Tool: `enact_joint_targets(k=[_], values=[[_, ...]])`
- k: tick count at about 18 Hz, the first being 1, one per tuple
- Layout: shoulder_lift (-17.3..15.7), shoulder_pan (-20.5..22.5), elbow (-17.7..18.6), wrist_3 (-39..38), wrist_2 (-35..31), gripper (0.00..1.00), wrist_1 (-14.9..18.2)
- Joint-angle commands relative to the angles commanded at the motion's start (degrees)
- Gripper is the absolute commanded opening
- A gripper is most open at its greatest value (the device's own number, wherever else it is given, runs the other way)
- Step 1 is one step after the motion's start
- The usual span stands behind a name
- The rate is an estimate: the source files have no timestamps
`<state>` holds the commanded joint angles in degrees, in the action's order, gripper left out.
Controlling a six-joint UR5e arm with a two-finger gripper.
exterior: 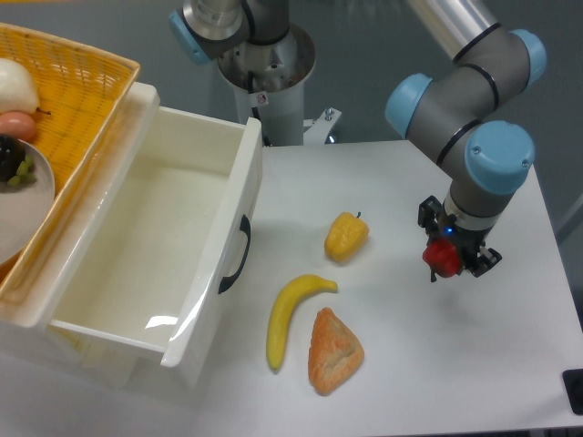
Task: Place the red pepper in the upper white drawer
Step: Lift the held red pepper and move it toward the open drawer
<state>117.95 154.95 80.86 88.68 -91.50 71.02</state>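
The red pepper (443,259) is glossy red and sits between the fingers of my gripper (452,260) at the right of the table, held a little above the tabletop. The gripper is shut on it and hides most of its upper part. The upper white drawer (239,191) stands pulled open at the left, its deep inside bare, its dark curved handle (237,253) facing right toward the table. The gripper is well to the right of the drawer, with the yellow pepper between them.
A yellow pepper (346,236), a banana (288,316) and a croissant-like pastry (333,350) lie in the middle of the table. A yellow wicker basket (86,100) with fruit and a plate sits on top at the far left. The arm's base (264,64) stands behind.
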Motion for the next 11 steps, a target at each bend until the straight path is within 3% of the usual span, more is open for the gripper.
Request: enact_joint_targets(k=[7,11], values=[[-0.52,-0.26,-0.18,-5.95,5.87,0.07,-0.17],[-3.94,-2.10,0.00,-10.89,9.75,0.07,0.52]])
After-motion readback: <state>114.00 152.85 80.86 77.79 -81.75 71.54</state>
